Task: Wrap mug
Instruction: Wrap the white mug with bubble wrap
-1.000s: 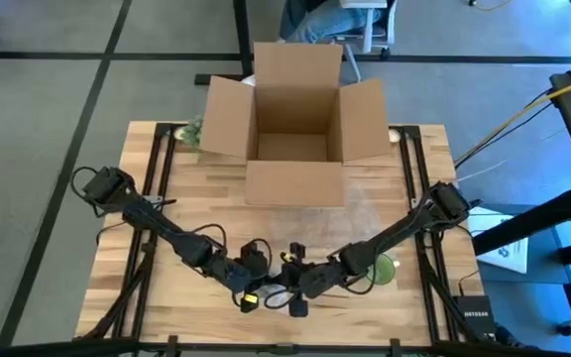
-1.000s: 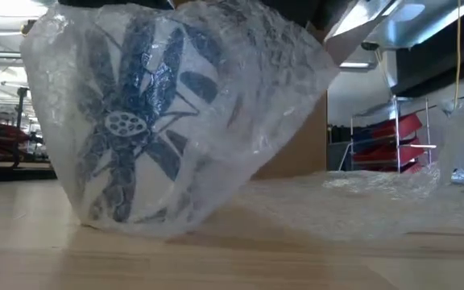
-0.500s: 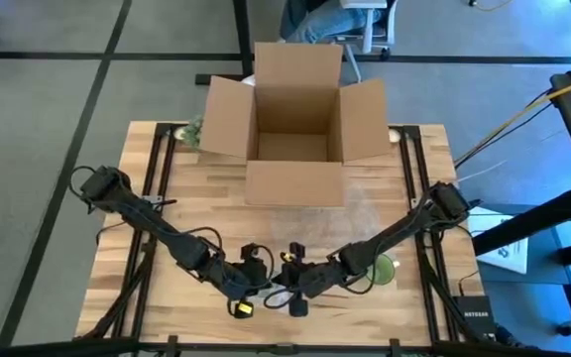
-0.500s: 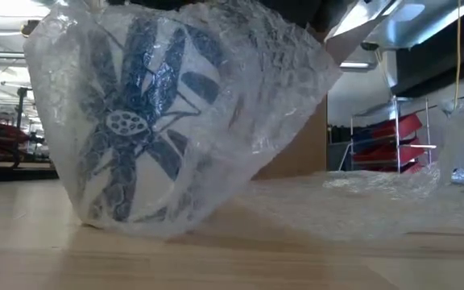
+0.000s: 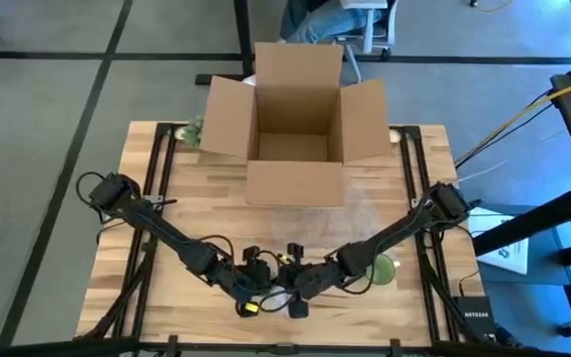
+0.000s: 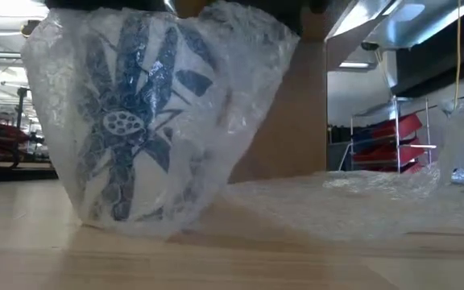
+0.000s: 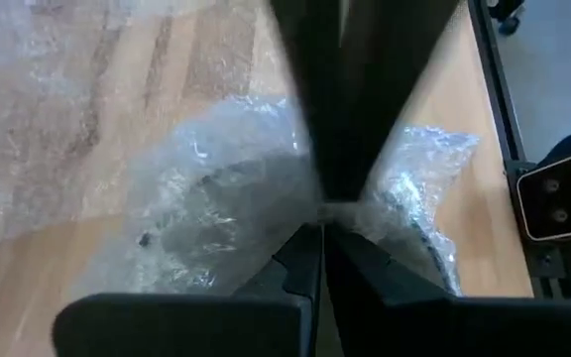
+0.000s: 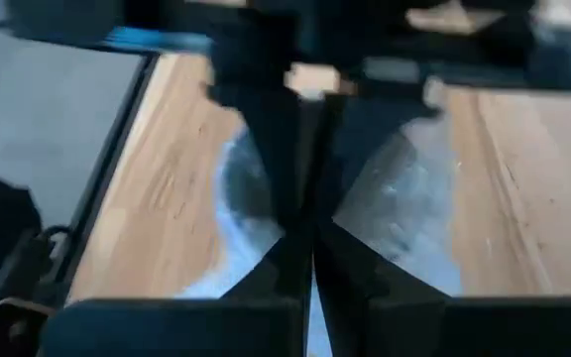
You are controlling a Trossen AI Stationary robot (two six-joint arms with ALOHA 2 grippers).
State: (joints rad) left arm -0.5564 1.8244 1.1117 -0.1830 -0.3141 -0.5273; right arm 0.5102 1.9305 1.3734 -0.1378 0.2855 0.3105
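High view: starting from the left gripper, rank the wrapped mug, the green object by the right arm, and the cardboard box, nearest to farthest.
From the left gripper, near the table's front edge:
1. Wrapped mug: right at the gripper, between the two grippers.
2. Green object: off to the right, beside the right arm.
3. Cardboard box: at the table's far edge, open.

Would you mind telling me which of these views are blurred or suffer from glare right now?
The right wrist view is motion-blurred around the right gripper. The left wrist view is sharper, with glints on the bubble wrap beside the left gripper. The low view shows the wrapped mug slightly soft, the wrap catching highlights. The high view is evenly lit.
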